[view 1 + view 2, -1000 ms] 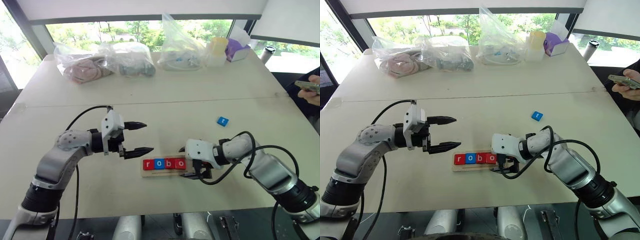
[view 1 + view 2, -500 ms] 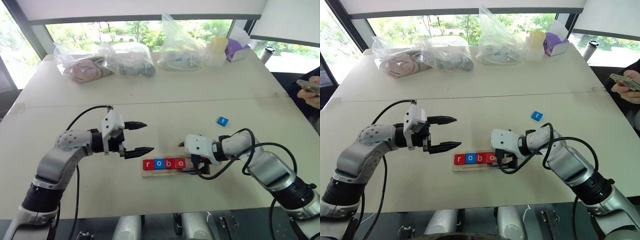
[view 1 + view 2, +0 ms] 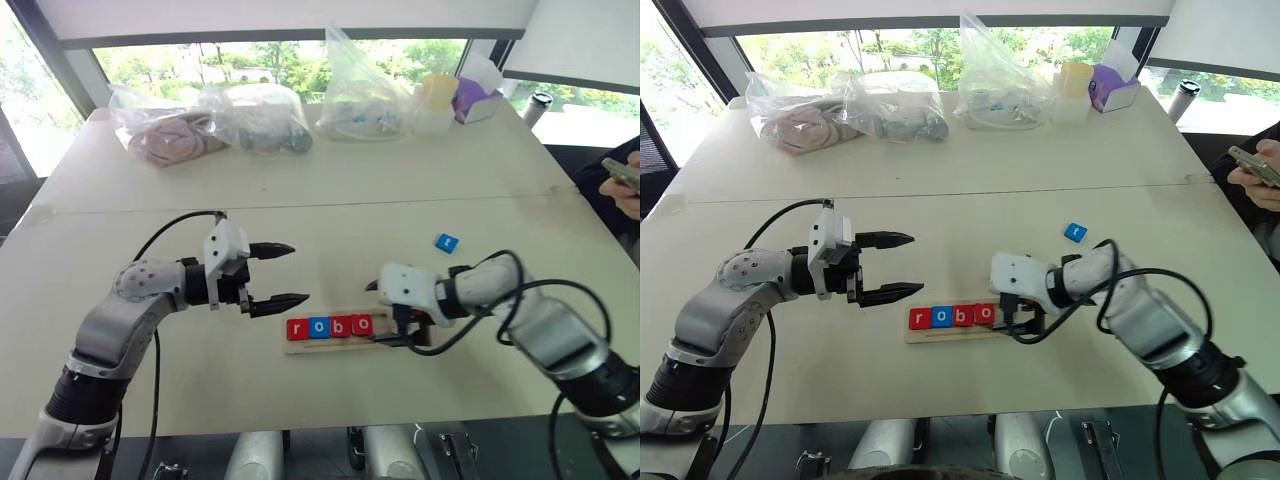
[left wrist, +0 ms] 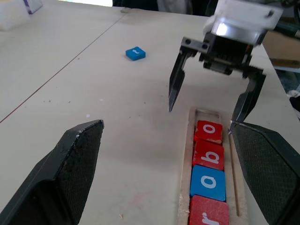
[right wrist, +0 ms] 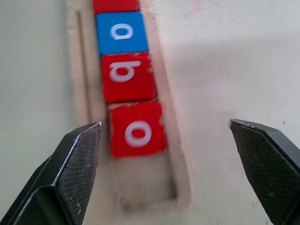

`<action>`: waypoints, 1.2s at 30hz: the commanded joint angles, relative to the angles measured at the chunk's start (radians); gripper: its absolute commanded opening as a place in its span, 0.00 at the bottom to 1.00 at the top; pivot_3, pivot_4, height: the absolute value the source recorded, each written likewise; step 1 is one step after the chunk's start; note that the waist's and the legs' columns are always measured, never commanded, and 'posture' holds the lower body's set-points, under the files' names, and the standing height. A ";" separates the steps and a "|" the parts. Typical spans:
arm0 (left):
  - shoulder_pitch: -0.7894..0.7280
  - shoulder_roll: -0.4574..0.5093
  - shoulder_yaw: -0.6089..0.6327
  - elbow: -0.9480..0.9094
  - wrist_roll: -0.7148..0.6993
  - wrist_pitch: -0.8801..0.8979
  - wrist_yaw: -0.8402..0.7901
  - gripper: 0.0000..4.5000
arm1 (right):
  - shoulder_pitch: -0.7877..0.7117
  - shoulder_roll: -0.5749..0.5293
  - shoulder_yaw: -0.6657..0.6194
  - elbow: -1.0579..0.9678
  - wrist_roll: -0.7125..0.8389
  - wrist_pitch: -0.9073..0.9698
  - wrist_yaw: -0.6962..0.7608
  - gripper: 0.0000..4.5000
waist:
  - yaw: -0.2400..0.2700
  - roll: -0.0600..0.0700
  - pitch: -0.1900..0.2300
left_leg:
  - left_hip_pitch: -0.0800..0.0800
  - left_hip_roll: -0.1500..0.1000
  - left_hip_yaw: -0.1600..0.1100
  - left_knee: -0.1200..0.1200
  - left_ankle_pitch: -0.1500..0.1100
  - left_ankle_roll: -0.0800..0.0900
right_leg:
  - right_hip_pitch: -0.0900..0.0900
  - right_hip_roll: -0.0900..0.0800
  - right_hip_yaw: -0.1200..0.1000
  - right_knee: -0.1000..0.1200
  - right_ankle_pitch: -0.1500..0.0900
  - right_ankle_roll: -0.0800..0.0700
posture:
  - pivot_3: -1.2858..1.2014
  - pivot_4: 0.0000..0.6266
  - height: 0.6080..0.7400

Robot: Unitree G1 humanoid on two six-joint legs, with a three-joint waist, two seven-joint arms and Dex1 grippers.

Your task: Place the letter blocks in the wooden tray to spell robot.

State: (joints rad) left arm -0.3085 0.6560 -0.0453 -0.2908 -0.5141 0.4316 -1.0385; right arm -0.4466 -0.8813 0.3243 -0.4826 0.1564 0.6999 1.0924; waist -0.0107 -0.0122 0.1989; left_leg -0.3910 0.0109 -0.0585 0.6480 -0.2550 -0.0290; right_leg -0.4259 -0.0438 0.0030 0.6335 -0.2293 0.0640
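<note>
Your right fingers [image 3: 392, 315], spread wide and empty, hover over the wooden tray's [image 3: 300, 346] free end; the blue t block [image 3: 446, 242] lies at one o'clock, nearest that arm.

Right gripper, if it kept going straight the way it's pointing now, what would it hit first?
Most likely the free end of the wooden tray, just past the last red o block; the open right gripper points down at that spot.

right gripper [image 3: 392, 313]: has lifted off the right end of the tray [image 3: 300, 346] and drawn slightly back toward the robot's right; its fingers hang spread just above the tray's empty end.
second red o [image 3: 361, 324]: was close beside that gripper a second ago, and sits in plain sight in the tray, last in the row.
</note>
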 commanded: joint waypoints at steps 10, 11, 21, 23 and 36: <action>-0.017 -0.008 0.010 -0.023 -0.006 -0.011 0.003 1.00 | -0.175 0.352 -0.264 0.162 -0.177 0.539 -0.696 0.99 | -0.001 0.000 0.000 | 0.001 0.001 0.000 0.000 0.000 -0.001 | 0.000 0.001 0.000 0.001 0.001 -0.002 | 0.52 0.24 1.00; -0.020 -0.010 0.008 -0.019 -0.004 -0.012 0.001 1.00 | -0.178 0.393 -0.285 0.196 -0.219 0.571 -0.777 0.99 | 0.001 -0.001 -0.001 | 0.000 0.001 0.000 -0.001 0.000 -0.001 | -0.001 0.000 0.000 0.001 0.001 -0.002 | 0.52 0.24 1.00; -0.039 -0.016 0.000 -0.006 0.001 -0.015 -0.007 1.00 | -0.228 0.694 -0.460 0.337 -0.341 0.648 -1.145 0.99 | -0.009 0.000 -0.001 | 0.000 0.000 0.000 -0.002 0.001 -0.001 | -0.003 0.001 0.000 0.002 0.003 0.001 | 0.52 0.24 1.00; -0.038 -0.016 0.000 -0.007 0.001 -0.015 -0.005 1.00 | -0.250 0.751 -0.525 0.362 -0.336 0.654 -1.190 0.99 | -0.008 0.000 -0.001 | 0.000 0.001 0.000 -0.002 0.001 -0.001 | -0.003 0.001 0.000 0.003 0.003 0.001 | 0.52 0.24 1.00; -0.031 -0.023 0.000 -0.016 0.003 -0.014 0.012 1.00 | -0.425 0.965 -0.861 0.516 -0.291 0.670 -1.379 0.99 | -0.011 0.001 -0.001 | 0.000 0.001 0.000 -0.002 0.001 -0.001 | -0.003 0.001 0.000 0.003 0.003 0.001 | 0.52 0.24 1.00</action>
State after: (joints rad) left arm -0.3327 0.6310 -0.0572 -0.2780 -0.5098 0.4291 -1.0301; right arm -0.8518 0.0697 -0.5190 0.0134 -0.1508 1.3743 -0.2721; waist -0.0214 -0.0113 0.1977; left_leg -0.3906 0.0115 -0.0588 0.6459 -0.2545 -0.0296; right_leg -0.4285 -0.0424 0.0035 0.6368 -0.2265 0.0646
